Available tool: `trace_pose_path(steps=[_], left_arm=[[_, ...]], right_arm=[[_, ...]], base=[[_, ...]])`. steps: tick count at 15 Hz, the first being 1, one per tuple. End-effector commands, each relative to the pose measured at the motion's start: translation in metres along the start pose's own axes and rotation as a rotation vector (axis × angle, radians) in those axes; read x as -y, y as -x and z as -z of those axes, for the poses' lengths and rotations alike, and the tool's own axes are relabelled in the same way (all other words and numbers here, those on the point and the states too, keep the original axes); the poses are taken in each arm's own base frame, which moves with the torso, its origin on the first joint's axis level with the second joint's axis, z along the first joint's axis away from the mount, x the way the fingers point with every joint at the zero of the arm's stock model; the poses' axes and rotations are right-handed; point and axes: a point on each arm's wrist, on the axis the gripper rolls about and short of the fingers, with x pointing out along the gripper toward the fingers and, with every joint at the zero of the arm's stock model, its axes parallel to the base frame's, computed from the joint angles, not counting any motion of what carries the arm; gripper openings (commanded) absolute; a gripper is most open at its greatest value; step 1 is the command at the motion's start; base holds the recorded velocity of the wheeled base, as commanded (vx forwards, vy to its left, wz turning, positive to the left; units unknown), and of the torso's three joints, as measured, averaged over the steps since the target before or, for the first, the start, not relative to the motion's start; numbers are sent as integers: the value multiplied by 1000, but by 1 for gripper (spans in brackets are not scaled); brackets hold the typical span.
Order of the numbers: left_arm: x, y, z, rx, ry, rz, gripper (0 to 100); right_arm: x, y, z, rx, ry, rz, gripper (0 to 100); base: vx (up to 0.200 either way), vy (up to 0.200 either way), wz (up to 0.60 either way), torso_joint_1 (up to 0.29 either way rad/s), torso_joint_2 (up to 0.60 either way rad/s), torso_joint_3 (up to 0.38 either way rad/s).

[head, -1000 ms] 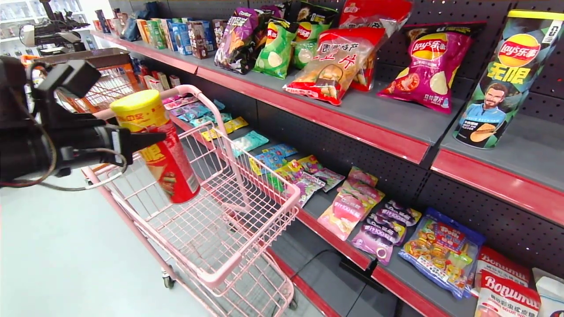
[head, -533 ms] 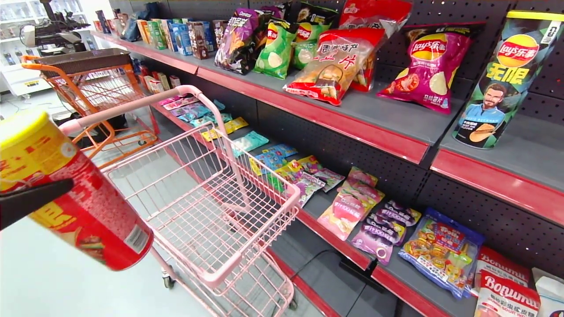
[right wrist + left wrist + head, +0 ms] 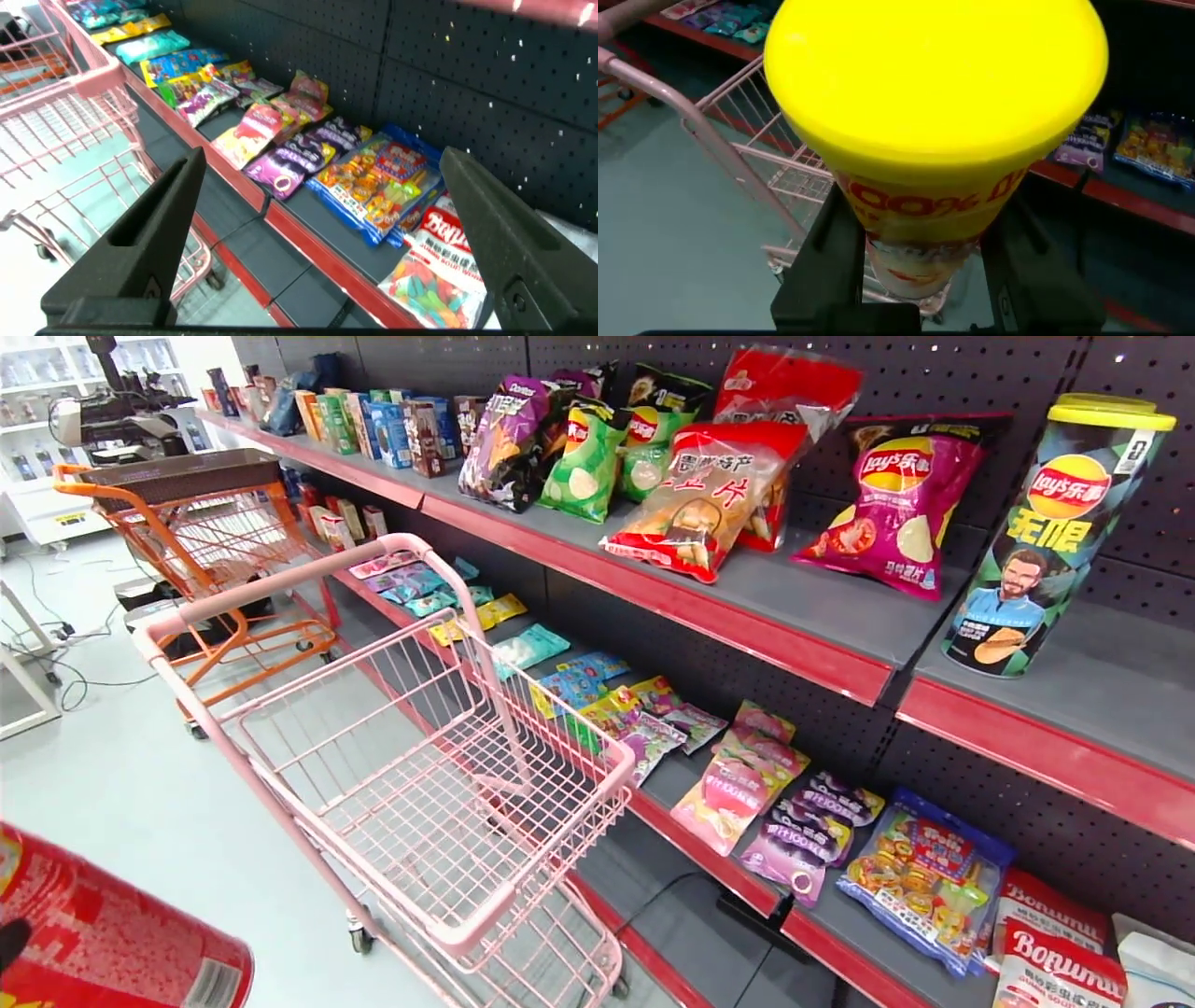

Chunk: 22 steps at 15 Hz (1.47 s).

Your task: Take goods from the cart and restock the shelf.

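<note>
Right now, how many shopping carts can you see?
2. The pink cart stands right in front, beside the shelf. The orange cart stands behind it, farther down the aisle. More could be hidden out of view.

The left end effector point(image 3: 920, 247) is clamped on a red can point(image 3: 934, 84) with a yellow lid. Its two black fingers point(image 3: 822, 271) press the can's body from opposite sides, just below the lid, and the lid faces the wrist camera. In the head view, one dark fingertip point(image 3: 7, 938) shows at the lower left edge, lying against the can's red side, and the can is held strongly tilted. The right end effector point(image 3: 318, 233) holds nothing. Its two black fingers point(image 3: 140, 252) are spread wide apart, and the gap between them is free.
</note>
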Motion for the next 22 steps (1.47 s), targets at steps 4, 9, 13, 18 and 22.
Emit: trace_pose_path(steps=[4, 9, 13, 18, 22], left_arm=[[4, 20, 22, 77, -13, -56, 0], [5, 23, 28, 89, -15, -55, 0], [5, 25, 34, 95, -17, -55, 0], [4, 25, 35, 84, -21, -126, 0], [4, 25, 34, 81, -26, -113, 0]], right_arm=[[0, 0, 0, 0, 0, -1, 100], [0, 0, 0, 2, 0, -1, 100], [0, 0, 0, 0, 0, -1, 100], [0, 0, 0, 2, -1, 1, 100], [0, 0, 0, 2, -1, 1, 100]], base=[[0, 0, 0, 185, -532, -348], [0, 0, 0, 228, -593, -368], [0, 0, 0, 184, -439, -264], [0, 0, -120, 101, -238, -133], [0, 0, -600, 6, -8, -4]])
